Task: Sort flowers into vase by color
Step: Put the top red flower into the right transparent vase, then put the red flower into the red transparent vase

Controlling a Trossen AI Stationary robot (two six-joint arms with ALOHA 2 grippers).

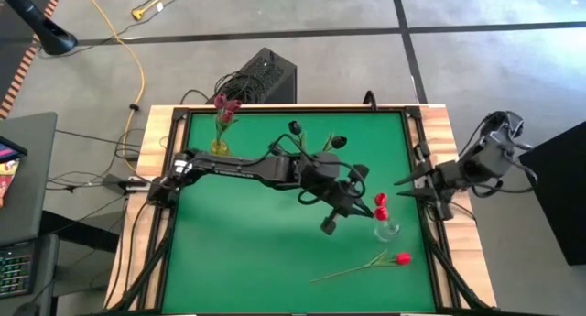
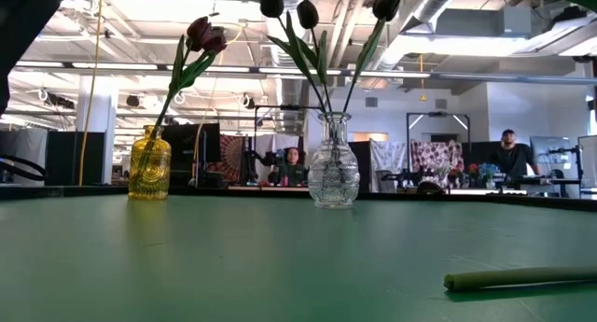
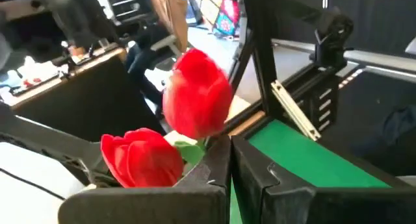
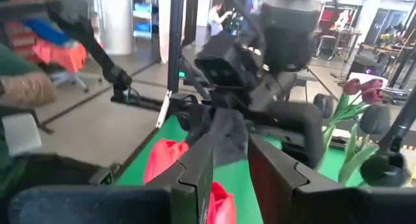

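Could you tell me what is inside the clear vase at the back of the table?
The clear vase holds three dark tulips on green stems. In the high view the left arm partly covers it.

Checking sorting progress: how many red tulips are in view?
3. Two red tulips stand together in the clear vase by the left gripper; one red tulip lies on the table. None seem hidden.

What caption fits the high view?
Left gripper places red tulips into a clear vase; one red tulip remains.
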